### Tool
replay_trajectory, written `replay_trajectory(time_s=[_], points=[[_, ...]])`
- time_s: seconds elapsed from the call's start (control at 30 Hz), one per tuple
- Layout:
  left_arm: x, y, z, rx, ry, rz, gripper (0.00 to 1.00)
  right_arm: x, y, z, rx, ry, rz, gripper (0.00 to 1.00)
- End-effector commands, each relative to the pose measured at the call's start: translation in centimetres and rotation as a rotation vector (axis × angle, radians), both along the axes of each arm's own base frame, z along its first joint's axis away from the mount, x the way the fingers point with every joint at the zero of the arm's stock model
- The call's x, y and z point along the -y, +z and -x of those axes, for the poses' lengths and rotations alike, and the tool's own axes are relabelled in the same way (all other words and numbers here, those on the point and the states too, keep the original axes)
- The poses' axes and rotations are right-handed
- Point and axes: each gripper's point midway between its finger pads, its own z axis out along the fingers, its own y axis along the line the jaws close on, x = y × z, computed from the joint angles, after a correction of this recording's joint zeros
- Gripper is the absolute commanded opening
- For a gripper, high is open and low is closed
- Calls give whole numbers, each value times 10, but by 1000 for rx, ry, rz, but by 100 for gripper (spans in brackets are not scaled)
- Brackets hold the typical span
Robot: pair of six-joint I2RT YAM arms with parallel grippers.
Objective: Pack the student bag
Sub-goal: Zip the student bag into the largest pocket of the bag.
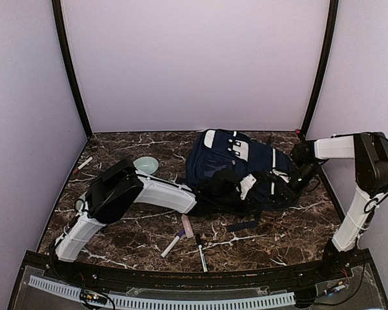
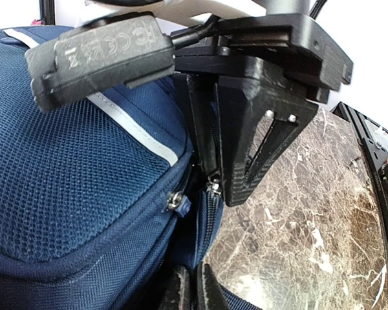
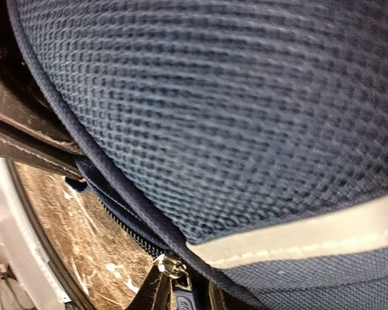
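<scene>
A large navy student bag (image 1: 236,169) lay slumped mid-table between both arms, its soft mesh likely to sag and slide rather than lift cleanly. The left gripper (image 2: 193,287) was pressed together at the zip seam. The right gripper (image 3: 181,298) sat by a metal zip pull (image 3: 170,266), probably the surest hold, its jaws partly open.

The large navy-blue mesh-fabric backpack (image 1: 220,161) carries white reflective stripes and a white-grey patch at its 11 o'clock corner. The dark brown marble tabletop (image 1: 297,232) is veined white. At the backpack's 9 o'clock, a round bowl (image 1: 147,165) shows pale mint-green.
</scene>
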Motion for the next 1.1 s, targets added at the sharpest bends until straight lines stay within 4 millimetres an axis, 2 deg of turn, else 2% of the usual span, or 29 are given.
replay_trajectory(time_s=[0.0,0.13,0.6,0.67,0.93,1.07], points=[[8,56,2,57,-15,122,0,-7,5,5,-70,-11,-105,20],[7,55,1,58,-14,125,0,0,7,5,-68,-27,-97,20],[6,53,-1,55,-14,121,0,5,1,17,-116,-30,-89,30],[6,53,0,54,-15,120,0,8,3,13,-110,-46,-86,30],[6,53,0,55,-16,119,0,27,5,4,-103,-93,-71,23],[5,52,0,50,-15,120,0,28,7,5,-115,-99,-93,13]])
